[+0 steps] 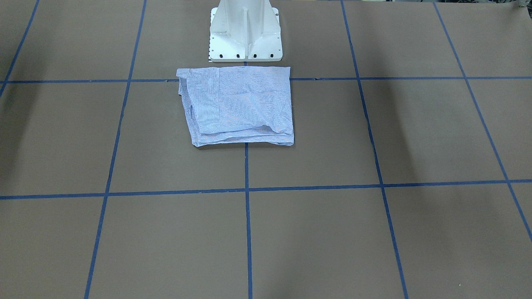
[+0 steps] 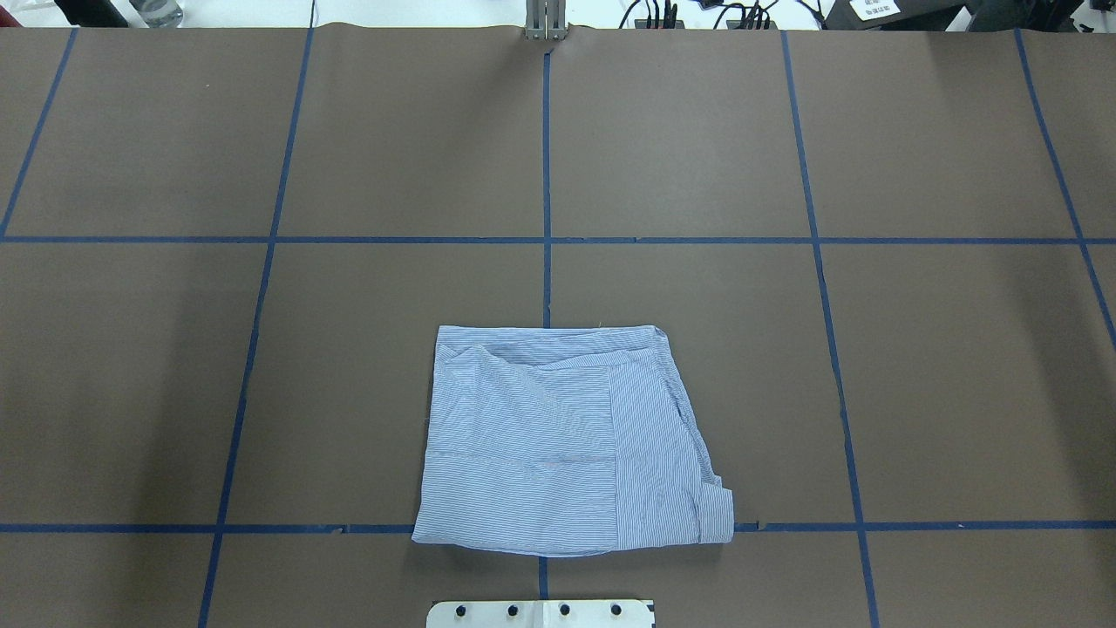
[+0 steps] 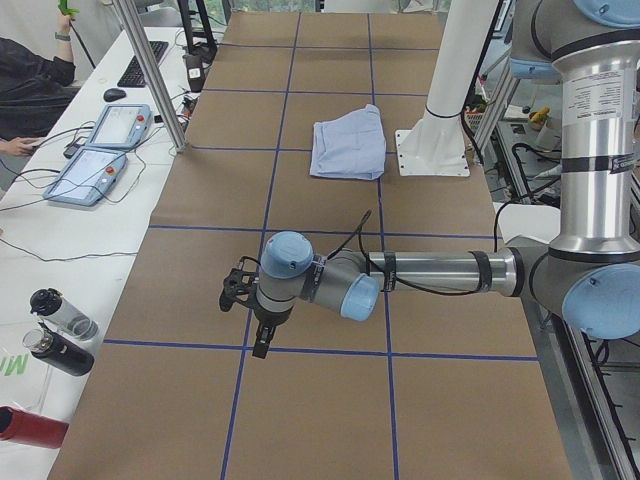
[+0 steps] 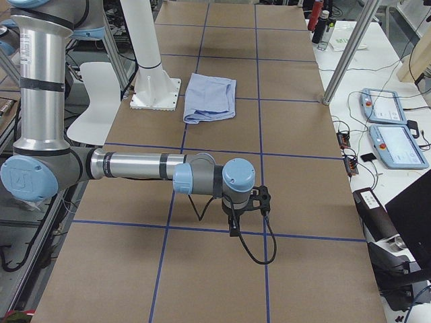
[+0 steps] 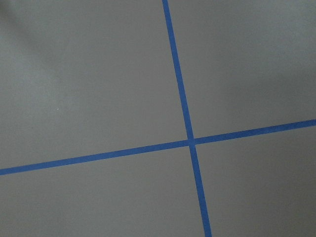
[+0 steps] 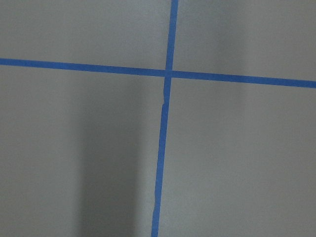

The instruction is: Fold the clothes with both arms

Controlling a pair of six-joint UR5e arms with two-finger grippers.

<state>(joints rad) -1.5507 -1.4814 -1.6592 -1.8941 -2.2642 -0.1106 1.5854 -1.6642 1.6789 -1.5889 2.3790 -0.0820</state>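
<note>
The clothes are one light blue-and-white striped shirt [image 1: 241, 104] [image 2: 558, 445], folded into a rough square and lying flat just in front of the robot's base. It also shows in the side views [image 3: 348, 142] [image 4: 210, 97]. Both arms are stretched out low over the table, far from the shirt. The left gripper [image 3: 262, 345] points down at the table's left end. The right gripper [image 4: 234, 229] points down at the right end. Both show only in the side views, so I cannot tell if they are open or shut. The wrist views show only brown table and blue tape lines.
The white pedestal base [image 1: 245, 37] [image 2: 540, 613] stands behind the shirt. Blue tape lines [image 5: 185, 118] [image 6: 165, 74] grid the brown table. A side table holds two tablets [image 3: 100, 150] and bottles [image 3: 60, 330], with a seated person [image 3: 30, 90] beside it.
</note>
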